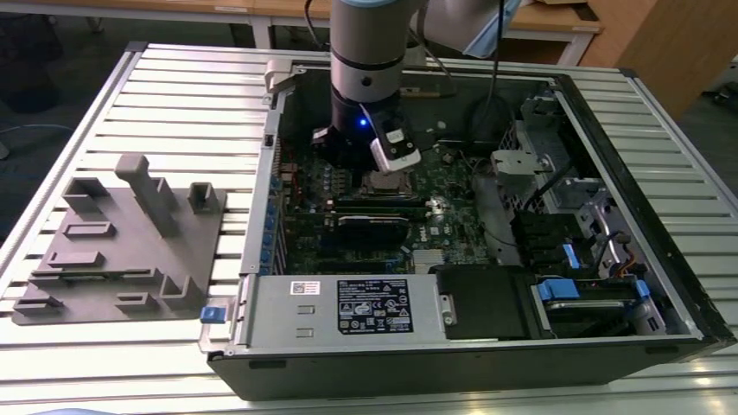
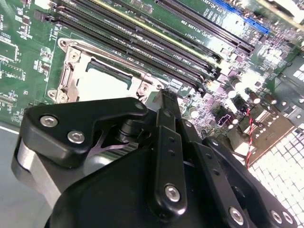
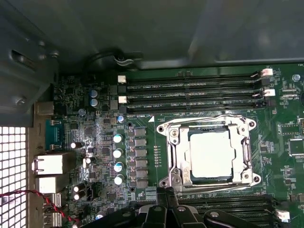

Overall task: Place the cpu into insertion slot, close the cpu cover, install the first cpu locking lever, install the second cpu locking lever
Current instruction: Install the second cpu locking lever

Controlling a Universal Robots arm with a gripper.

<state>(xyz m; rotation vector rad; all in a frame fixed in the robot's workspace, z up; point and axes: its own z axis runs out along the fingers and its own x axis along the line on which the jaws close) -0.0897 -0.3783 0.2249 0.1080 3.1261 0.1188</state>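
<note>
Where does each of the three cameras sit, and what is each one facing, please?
Exterior view: off the arm, above, looking down into the open computer case; the arm's wrist shows.
First wrist view: on the arm, facing the cpu framed by the cpu cover.
Second wrist view: behind the gripper, facing the motherboard.
Both wrist views share the cpu and gripper.

A worktop [image 1: 150, 95] of pale ribbed metal slats is seen in the exterior view. An open black desktop computer case [image 1: 485, 367], laid on its side, is carried directly on it, beneath and around the tool [image 1: 359, 160]. A grey moulded plastic fixture plate [image 1: 121, 251] with upright posts is set on the slats well apart from the tool, just beside the case.
</note>
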